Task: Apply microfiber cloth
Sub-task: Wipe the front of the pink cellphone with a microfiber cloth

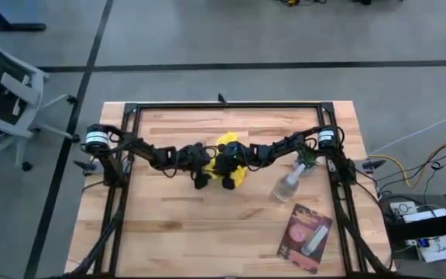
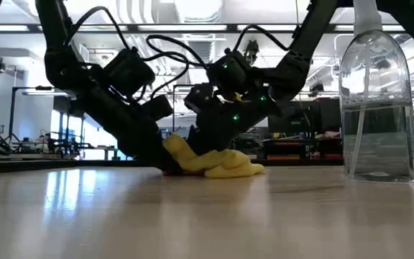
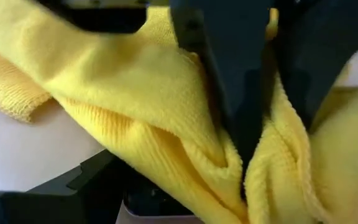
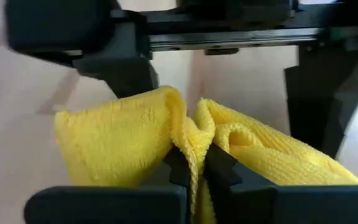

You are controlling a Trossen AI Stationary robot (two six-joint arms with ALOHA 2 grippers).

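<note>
Table (image 1: 207, 225): a pale wooden top inside a dark frame, seen whole in the high view.
Left arm: reaches from the table's left edge toward the middle, sloping low over the wood.
Right arm: reaches from the right edge toward the same spot, so both arms meet at mid-table.
Microfiber cloth (image 1: 233, 157): bright yellow, bunched in wrinkled folds at the centre of the table, its lower part resting on the wood in the low view (image 2: 218, 164), caught between the two grippers.
Pink-and-dark packet (image 1: 306, 236): lies flat near the table's front right corner, well apart from the cloth.
Spray bottle (image 1: 288, 185): clear, standing on the wood to the right of the cloth, near the right arm.
Left gripper (image 1: 202, 172): at the cloth's left side; whether its fingers have closed I cannot tell, with yellow fabric filling its wrist view.
Right gripper (image 4: 194, 167): fingers nearly closed, pinching a raised fold of the cloth between them.
</note>
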